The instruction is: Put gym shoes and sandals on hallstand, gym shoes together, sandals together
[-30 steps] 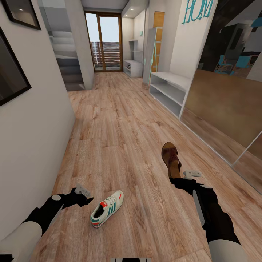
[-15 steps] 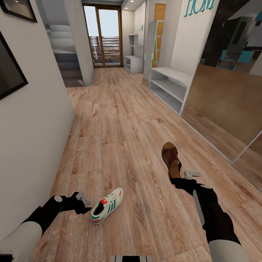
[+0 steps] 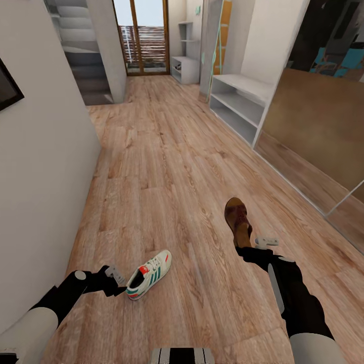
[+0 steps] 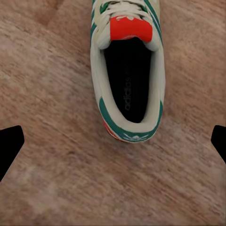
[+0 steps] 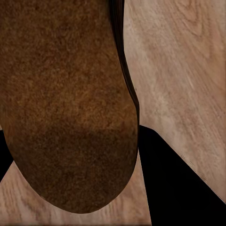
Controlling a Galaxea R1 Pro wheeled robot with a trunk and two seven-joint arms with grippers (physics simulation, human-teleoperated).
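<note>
Sandal (image 3: 238, 218) heel sits gripped in the right gripper (image 3: 251, 244); left gripper (image 4: 113, 141), fingers spread wide (empty), hovers behind the gym shoe (image 3: 149, 281), at its 7 o'clock.

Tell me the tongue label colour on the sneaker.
Red, clearest in the left wrist view: white green-striped lace-up sneaker.

- A gym shoe (image 3: 148, 282) lies on the corridor floor (image 3: 167, 167), near left.
- A sandal (image 3: 238, 220) lies right of it, farther ahead.
- The hallstand (image 3: 237, 106) stands far ahead, at the right wall.
</note>
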